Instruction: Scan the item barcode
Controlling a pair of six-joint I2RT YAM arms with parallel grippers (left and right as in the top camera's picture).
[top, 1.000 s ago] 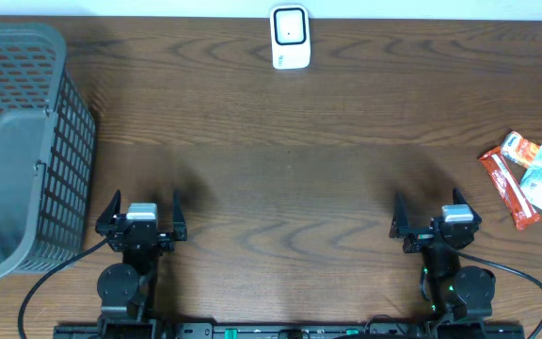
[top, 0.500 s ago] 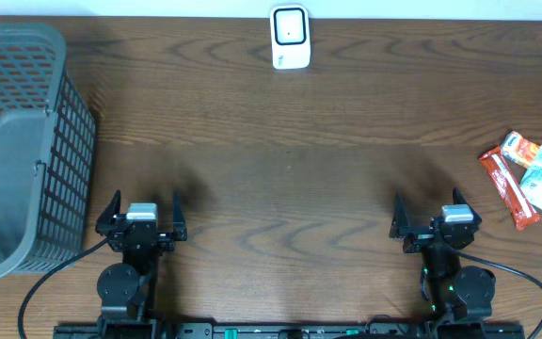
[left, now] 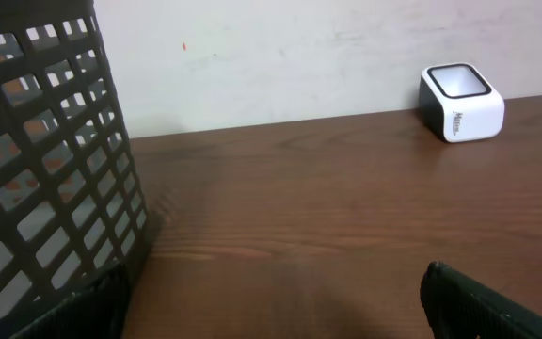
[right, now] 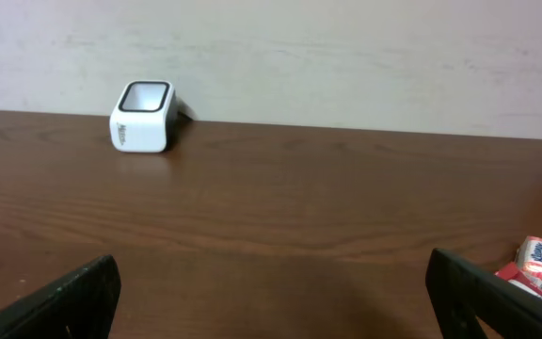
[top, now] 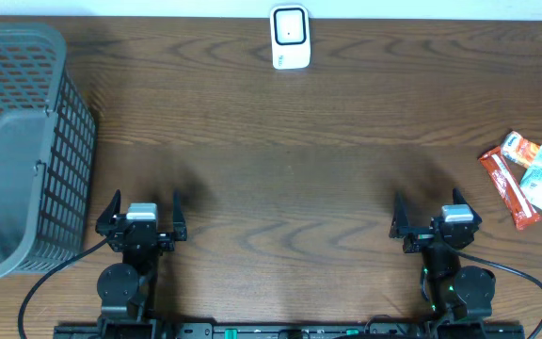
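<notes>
1. Both arms sat at the near edge of the table (top: 290, 188). The left gripper (top: 146, 201) and right gripper (top: 427, 201) each had their jaws spread wide, with nothing in either.
2. The stuff to scan was a small pile of snack packets (top: 527, 177) at the table's right edge, off to the right and slightly ahead of the right gripper. That arm was clearly nearer; the left one was well apart from them.
3. The long red packet (top: 509, 188) lay flat on a diagonal, far end leftward and near end rightward, touching the other packets. I couldn't spot a barcode on any of them.
4. The scanner (top: 290, 38) stood at the far edge, about midway between the arms, dark window on top.
5. The grey basket (top: 26, 141) was way over on the left, so not in the way, I'd say. There was only bare wood between the right gripper, the packets and the scanner.
</notes>
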